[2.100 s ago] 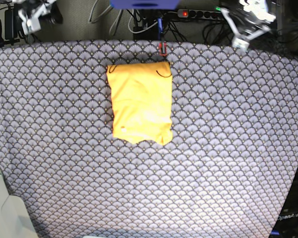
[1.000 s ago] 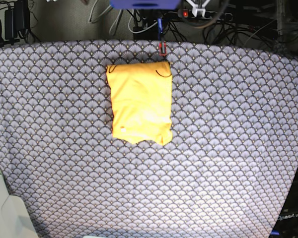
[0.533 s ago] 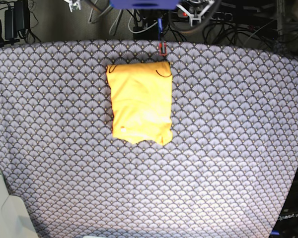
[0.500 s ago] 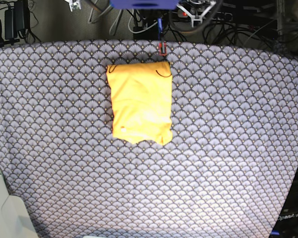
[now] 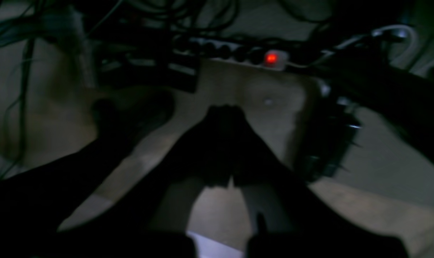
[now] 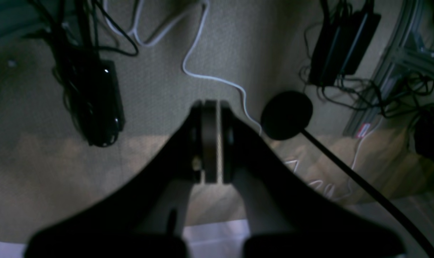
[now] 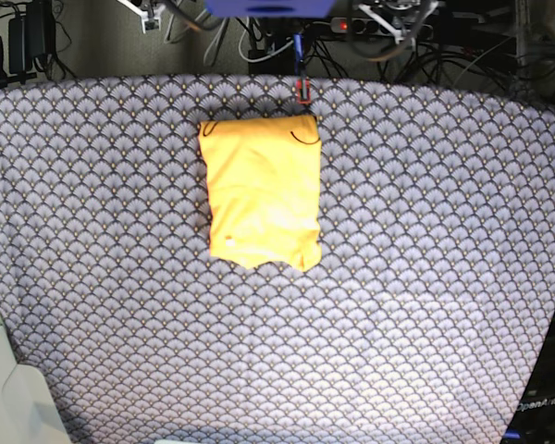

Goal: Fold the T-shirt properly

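You have the whole patterned tablecloth point(image 7: 416, 305) open around the T-shirt point(image 7: 261, 190): wide bare stretches lie to its left, right and front, and only a narrow strip separates its top edge from the table's far rim, where a small red clip point(image 7: 302, 90) sits just beyond the shirt's upper right corner. Past that rim runs a clutter of cables and a power strip point(image 7: 370, 26) with a lit red switch.

Your arms are almost cut out of the base view; only a sliver of the left arm's white frame point(image 7: 393, 14) and a scrap of the right arm point(image 7: 148, 13) show at the top edge. The left wrist view is very dark and blurred. There, the left gripper point(image 5: 225, 111) reads only as a black silhouette with its tips pressed together. In the right wrist view the right gripper point(image 6: 211, 107) is clamped together on nothing, above carpet point(image 6: 41, 172), cables and a black round foot point(image 6: 286, 114).

The T-shirt lies folded into a compact rectangle, neckline toward the far edge, well apart from both grippers, which sit beyond the table's far rim.
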